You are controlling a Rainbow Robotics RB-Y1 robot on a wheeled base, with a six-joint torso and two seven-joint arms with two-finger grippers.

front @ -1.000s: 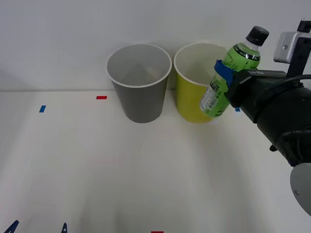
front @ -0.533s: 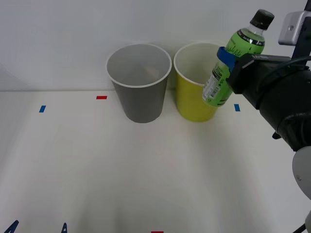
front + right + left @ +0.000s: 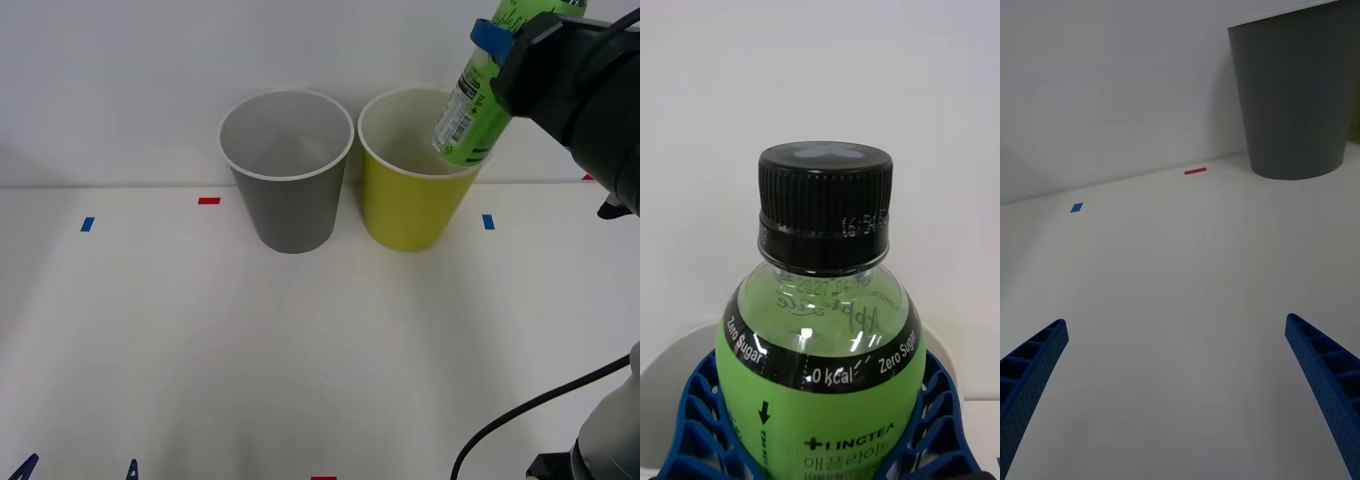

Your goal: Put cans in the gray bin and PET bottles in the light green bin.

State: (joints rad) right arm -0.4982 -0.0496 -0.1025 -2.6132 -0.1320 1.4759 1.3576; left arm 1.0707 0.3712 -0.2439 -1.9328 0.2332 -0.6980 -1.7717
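The gray bin (image 3: 288, 170) and the light green bin (image 3: 410, 200) stand upright side by side at the far edge of the white table (image 3: 300, 350), nearly touching, the gray one toward nine o'clock of the green one; what shows of each interior is pale and bare. The right gripper (image 3: 505, 45) holds the PET bottle (image 3: 478, 95) clamped between its blue ribbed fingers (image 3: 940, 420), tilted with its base over the green bin's rim at about two o'clock and its black cap (image 3: 824, 199) toward one o'clock. A second ago the bottle hung lower, in front of the green bin's outer wall; it has since risen above the rim. The left gripper (image 3: 1180, 390) hovers low over the table with fingers spread wide, the gray bin ahead at one o'clock.
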